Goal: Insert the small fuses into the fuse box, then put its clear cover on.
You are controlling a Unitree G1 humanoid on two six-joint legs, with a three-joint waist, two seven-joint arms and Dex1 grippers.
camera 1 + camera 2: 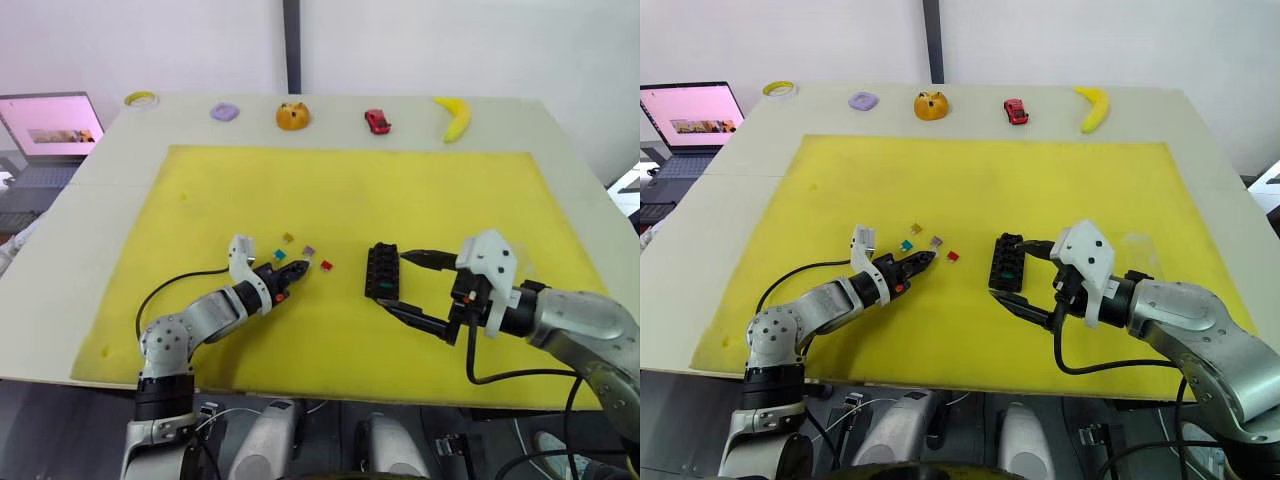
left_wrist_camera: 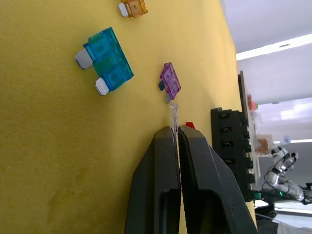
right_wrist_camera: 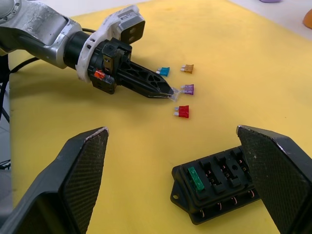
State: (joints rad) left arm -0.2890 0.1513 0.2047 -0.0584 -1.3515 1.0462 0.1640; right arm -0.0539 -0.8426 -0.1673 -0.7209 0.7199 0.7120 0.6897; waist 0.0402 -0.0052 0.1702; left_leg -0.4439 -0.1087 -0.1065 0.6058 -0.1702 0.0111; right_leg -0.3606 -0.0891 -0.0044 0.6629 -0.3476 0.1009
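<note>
Left hand (image 3: pixel 168 92) clamped on my tiny clear fuse (image 2: pixel 173 114); black slotted fuse box (image 3: pixel 219 187) holds one green fuse (image 3: pixel 195 179), four loose, cover pending.

Bare yellow mat (image 1: pixel 350 190) lies open behind the fuse box (image 1: pixel 382 270). Left of the box, the red fuse (image 1: pixel 326 265), purple fuse (image 1: pixel 308 250) and left gripper (image 1: pixel 298 268) crowd the approach; the right gripper (image 1: pixel 405 283) flanks its other side.
</note>
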